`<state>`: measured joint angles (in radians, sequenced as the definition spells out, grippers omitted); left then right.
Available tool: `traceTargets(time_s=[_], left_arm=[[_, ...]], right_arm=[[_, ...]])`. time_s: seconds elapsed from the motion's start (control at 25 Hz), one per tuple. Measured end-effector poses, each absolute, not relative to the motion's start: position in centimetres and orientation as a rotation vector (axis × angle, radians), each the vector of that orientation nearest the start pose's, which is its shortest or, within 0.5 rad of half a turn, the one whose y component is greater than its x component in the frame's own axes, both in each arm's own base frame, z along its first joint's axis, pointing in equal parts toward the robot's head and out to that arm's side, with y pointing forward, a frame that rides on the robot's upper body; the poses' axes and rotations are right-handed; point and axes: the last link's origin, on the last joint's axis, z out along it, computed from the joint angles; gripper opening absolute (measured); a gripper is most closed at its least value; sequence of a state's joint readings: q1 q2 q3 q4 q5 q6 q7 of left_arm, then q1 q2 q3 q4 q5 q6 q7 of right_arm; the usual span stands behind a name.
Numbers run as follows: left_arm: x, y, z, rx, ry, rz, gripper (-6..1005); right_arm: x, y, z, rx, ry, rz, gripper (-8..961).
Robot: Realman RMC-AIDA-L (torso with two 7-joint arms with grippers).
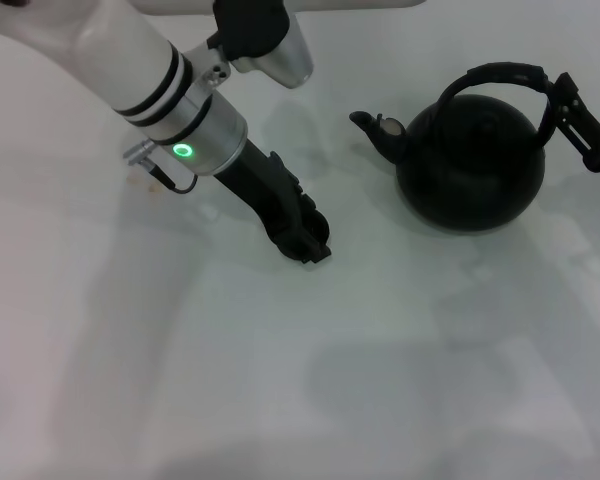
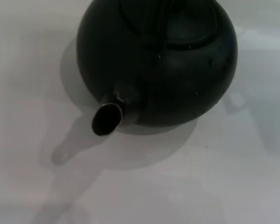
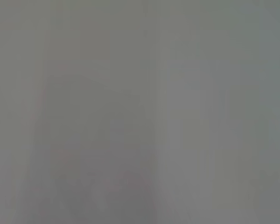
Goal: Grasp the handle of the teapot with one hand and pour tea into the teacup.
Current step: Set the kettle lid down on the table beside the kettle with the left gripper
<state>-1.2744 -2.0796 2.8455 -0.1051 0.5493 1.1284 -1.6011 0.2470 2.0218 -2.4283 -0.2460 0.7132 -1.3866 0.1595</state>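
Note:
The teapot (image 1: 470, 165), round and matte black, stands on the white table at the right, its spout (image 1: 372, 128) pointing left. Its arched handle (image 1: 500, 74) rises over the top. My right gripper (image 1: 565, 105) reaches in from the right edge and sits at the handle's right end, touching it. My left gripper (image 1: 310, 245) hangs low over the table left of the spout, holding the teacup. The left wrist view shows the teapot (image 2: 177, 60) and its open spout (image 2: 107, 119) from close by. The tea is out of view. The right wrist view shows only grey blur.
The white table (image 1: 380, 380) stretches bare toward me in front of the teapot. My left arm (image 1: 170, 90) crosses the upper left of the head view, with a green light on its wrist.

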Motion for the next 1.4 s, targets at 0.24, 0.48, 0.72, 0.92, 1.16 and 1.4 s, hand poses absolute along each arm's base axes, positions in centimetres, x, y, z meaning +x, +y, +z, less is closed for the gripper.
traceTargets(time_s=[0.24,0.48,0.72,0.92,1.16,1.4], left_arm=[[-16.23,39.15,-10.9,-3.091,-0.385,0.392,767],[-16.39,39.27,-10.88,-3.078,-0.384,0.409,774],[-16.5,39.24,-10.89,-3.074,-0.398,0.41,782],[-16.26,39.07,-11.07,-3.086,-0.395,0.407,788],[-16.18,39.03,-11.11,-3.09,-0.394,0.405,796],[-15.9,39.06,-11.16,-3.096,-0.384,0.403,811]], right_arm=[[33.16,26.44,-1.54,-1.737,0.402,0.805,885],[33.14,26.35,-1.53,-1.737,0.399,0.809,884],[33.16,26.35,-1.54,-1.738,0.401,0.807,884],[33.19,26.32,-1.54,-1.738,0.402,0.806,884],[33.27,26.22,-1.47,-1.732,0.404,0.806,885],[33.26,26.23,-1.46,-1.731,0.403,0.807,885]])
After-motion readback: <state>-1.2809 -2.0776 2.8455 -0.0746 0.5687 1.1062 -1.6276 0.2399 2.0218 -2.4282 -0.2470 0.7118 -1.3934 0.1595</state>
